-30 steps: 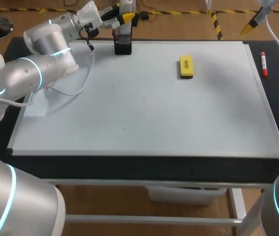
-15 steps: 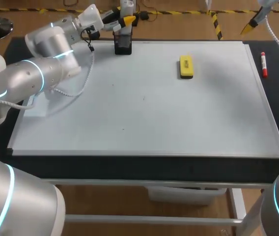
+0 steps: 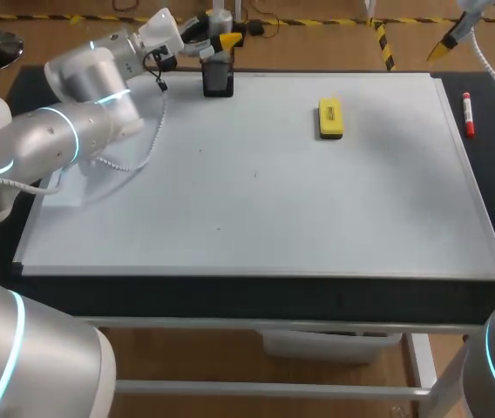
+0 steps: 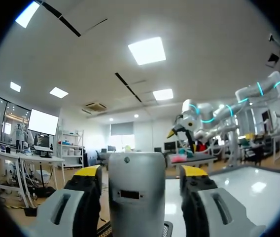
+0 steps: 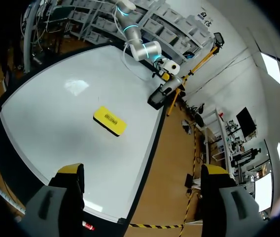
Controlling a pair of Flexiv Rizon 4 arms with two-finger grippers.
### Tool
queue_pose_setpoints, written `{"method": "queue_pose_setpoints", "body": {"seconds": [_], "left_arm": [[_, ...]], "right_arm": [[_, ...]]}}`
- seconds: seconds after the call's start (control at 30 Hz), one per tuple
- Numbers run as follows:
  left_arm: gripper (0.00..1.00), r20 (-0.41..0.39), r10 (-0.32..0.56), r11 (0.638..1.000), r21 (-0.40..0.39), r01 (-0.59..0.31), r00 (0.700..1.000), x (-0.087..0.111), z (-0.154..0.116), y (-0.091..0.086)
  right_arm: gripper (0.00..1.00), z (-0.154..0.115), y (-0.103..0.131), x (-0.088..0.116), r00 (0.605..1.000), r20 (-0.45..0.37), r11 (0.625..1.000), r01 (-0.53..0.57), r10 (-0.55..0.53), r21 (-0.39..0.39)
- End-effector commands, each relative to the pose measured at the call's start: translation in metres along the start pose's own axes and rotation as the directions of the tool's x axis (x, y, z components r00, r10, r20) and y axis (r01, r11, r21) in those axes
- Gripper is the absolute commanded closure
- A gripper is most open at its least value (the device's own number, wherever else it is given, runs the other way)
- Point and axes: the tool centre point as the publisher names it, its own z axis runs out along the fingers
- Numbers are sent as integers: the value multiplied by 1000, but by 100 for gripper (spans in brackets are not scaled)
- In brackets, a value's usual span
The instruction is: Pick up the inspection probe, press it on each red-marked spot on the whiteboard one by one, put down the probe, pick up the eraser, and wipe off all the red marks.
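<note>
- Holder (image 3: 218, 80): a black open-topped box at the far edge of the whiteboard (image 3: 274, 200), toward its left. In it the inspection probe (image 3: 220, 17) stands upright, its grey body sticking out well above the rim.
- Left arm (image 3: 73, 122): it comes in from the left side and stretches across the whiteboard's far-left corner. Its wrist is level with the top of the probe, and a coiled cable hangs below it.
- Left tool (image 4: 141, 173): my left wrist view shows the fingers on either side of the probe (image 4: 136, 197). A narrow gap shows on each side, so I read the tool as parted, gripping nothing.
- Eraser (image 3: 330, 117): a yellow block lying flat on the whiteboard, right of the middle and near the far edge. It is well apart from the holder and from both tools.
- Red marker (image 3: 468, 113): it lies on the black counter (image 3: 230, 296) just beside the whiteboard's right edge.
- Right arm (image 3: 470, 17): it is held high beyond the far-right corner of the counter.
- Right tool (image 5: 142, 170): the fingers are spread wide and hold nothing. From it I look down on the eraser (image 5: 110, 121) and, farther off, the holder (image 5: 156, 98).
</note>
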Motion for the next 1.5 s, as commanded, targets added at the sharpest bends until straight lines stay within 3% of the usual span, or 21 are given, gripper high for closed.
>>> {"method": "queue_pose_setpoints", "body": {"seconds": [0.03, 0.3, 0.43, 0.5, 0.93, 1.13, 1.5], "left_arm": [[0, -328, 3, 1000, -10, -7, 945, -6, 0, -2], [0, -298, 7, 998, -59, -25, 955, -4, -4, -13], [0, -254, 2, 992, -124, -35, 967, -1, -6, -18], [0, -201, 5, 974, -222, -50, 980, 0, -6, -21], [0, -44, 72, 914, -397, -83, 996, 19, -20, -45], [0, 51, 152, 852, -512, -104, 987, 39, -34, -61], [0, 223, 226, 781, -623, -40, 948, 78, -81, -74]], "right_arm": [[0, -1, -1, -1, 1000, -5, 1000, 2, -2, 1], [0, -1, -1, -1, 1000, -5, 1000, 2, -2, 1], [0, -1, -1, -1, 1000, -5, 1000, 2, -2, 1], [0, -1, -1, -1, 1000, -5, 1000, 2, -2, 1], [0, -1, -1, -1, 1000, -5, 1000, 2, -2, 1], [0, -1, -1, -1, 1000, -5, 1000, 2, -2, 1], [0, -1, -1, -1, 1000, -5, 1000, 2, -2, 1]]}}
